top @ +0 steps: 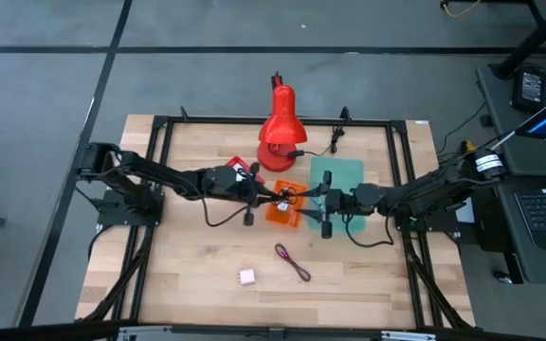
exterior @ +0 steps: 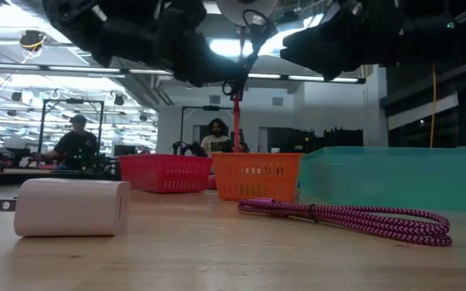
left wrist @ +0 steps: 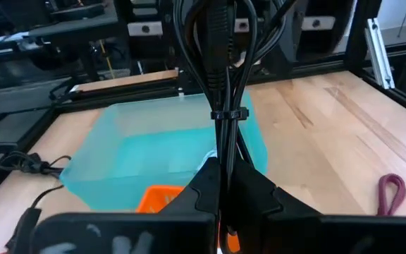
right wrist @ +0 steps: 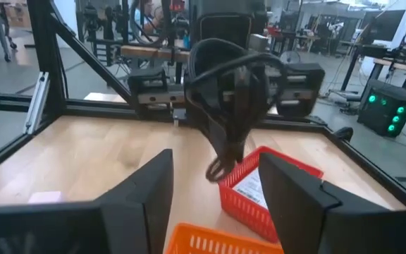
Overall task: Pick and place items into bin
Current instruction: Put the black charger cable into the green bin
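Black cable (left wrist: 220, 77): bundled loops tied with a small band, hanging pinched between the left gripper's fingers, held above the orange bin near the table's middle.
Left gripper (top: 275, 198): clamped on the cable bundle, reaching in from the left, over the orange bin's left edge.
Right gripper (top: 322, 202): fingers spread wide with nothing between them, facing the left gripper across the orange bin, just right of it.
Orange bin (top: 285, 210): small mesh basket at centre; contents not clear from above, partly covered by the grippers.
Red bin (right wrist: 263, 189): mesh basket left of the orange one, a white printed card (right wrist: 247, 188) already lying inside.
Teal bin (top: 341, 182): translucent tub right of the orange bin, partly under the right arm; a whitish item shows inside in the left wrist view.
Pink cube (top: 246, 277): loose on the wood, near side of the table, left of centre, well apart from the bins.
Maroon cord loop (top: 292, 261): braided, lying on the table near side, just right of the cube.
Red desk lamp (top: 280, 133): standing at the far side, not part of the sorting.
Progress: judged partway; at least one card binned, cable in hand but not yet dropped, cube and cord loop left to collect.
Background: people at benches in the room beyond.
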